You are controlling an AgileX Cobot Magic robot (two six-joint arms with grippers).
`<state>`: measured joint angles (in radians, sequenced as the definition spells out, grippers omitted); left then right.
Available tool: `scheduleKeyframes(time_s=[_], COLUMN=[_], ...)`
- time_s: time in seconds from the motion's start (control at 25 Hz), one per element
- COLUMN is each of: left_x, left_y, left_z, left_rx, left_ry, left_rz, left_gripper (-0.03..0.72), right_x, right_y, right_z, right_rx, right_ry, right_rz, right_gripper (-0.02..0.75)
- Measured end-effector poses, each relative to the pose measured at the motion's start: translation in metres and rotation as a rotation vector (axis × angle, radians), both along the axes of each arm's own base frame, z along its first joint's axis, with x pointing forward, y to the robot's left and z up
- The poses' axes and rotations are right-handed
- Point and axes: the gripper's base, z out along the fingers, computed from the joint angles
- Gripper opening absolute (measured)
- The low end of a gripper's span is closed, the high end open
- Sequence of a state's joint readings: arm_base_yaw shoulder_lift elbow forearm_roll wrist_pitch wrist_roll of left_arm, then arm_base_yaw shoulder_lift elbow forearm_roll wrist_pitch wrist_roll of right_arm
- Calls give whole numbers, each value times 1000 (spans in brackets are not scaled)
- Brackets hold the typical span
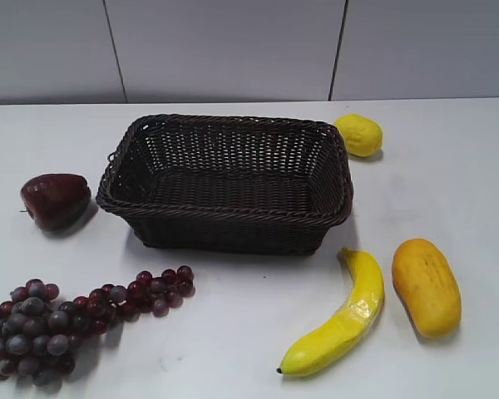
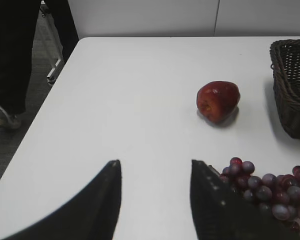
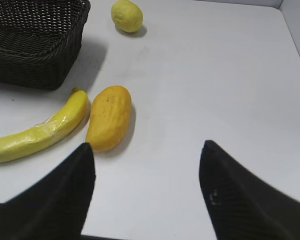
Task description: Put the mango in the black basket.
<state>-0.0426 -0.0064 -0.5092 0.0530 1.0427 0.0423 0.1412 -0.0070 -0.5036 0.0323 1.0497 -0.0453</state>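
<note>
The mango [image 1: 427, 285] is an orange-yellow oblong fruit lying on the white table at the right front, beside the banana; it also shows in the right wrist view [image 3: 109, 116]. The black basket [image 1: 227, 218], dark woven wicker, stands empty at the table's middle; its corner shows in the right wrist view [image 3: 35, 65] and its edge in the left wrist view [image 2: 290, 95]. My right gripper [image 3: 147, 150] is open and empty, above bare table to the right of the mango. My left gripper [image 2: 155, 167] is open and empty over the left of the table. Neither gripper shows in the exterior view.
A yellow banana [image 1: 341, 320] lies just left of the mango. A lemon [image 1: 358, 135] sits behind the basket's right corner. A dark red apple [image 1: 56, 199] lies left of the basket, and purple grapes [image 1: 58, 320] at the front left. The table's left edge [image 2: 45, 100] is near.
</note>
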Motion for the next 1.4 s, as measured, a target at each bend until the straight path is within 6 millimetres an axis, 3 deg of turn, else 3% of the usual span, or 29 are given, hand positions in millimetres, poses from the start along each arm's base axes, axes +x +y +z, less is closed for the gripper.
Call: scheduleKeyframes(time_s=[1.4], left_x=[0], left_y=[0], left_z=[0], left_rx=[0], left_ry=[0], left_rz=[-10], left_gripper=[348], right_x=[0], right_y=[2], right_z=[0], right_rx=[19], right_ry=[5], right_rz=[13], right_gripper=[504])
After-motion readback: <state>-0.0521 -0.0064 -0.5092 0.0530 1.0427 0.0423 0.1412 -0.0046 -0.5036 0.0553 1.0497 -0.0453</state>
